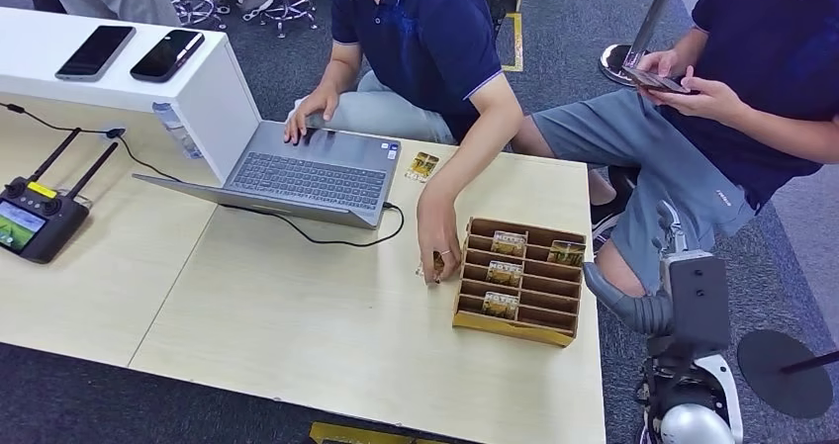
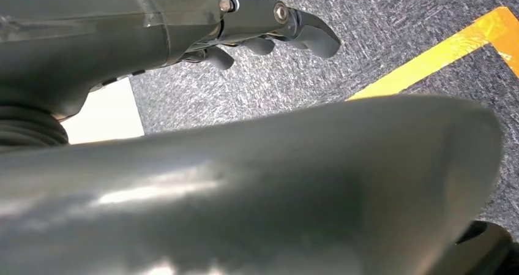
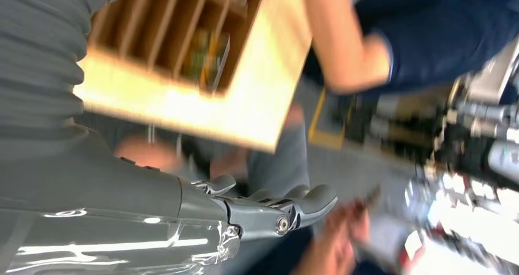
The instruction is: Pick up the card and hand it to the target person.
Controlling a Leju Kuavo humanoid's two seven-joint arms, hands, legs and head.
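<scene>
Task barely begun: yellow-green cards [image 1: 502, 305] sit in slotted wooden rack [image 1: 518, 325] on desk [image 1: 326, 335]. Right hand [image 3: 269, 209] beside rack, empty, fingers loosely spread; left hand [image 2: 269, 33] empty, fingers apart, hanging.

Pale table [image 1: 297, 335] carries laptop [image 1: 307, 172], controller [image 1: 35, 222], card rack [image 1: 519, 281].

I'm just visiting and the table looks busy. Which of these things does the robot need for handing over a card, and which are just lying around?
Part of the job:
- cards standing in the wooden card rack
- right hand, holding nothing
- left hand, holding nothing

Just lying about:
- laptop
- two phones on the white box
- remote controller
- loose card beside the laptop
</scene>
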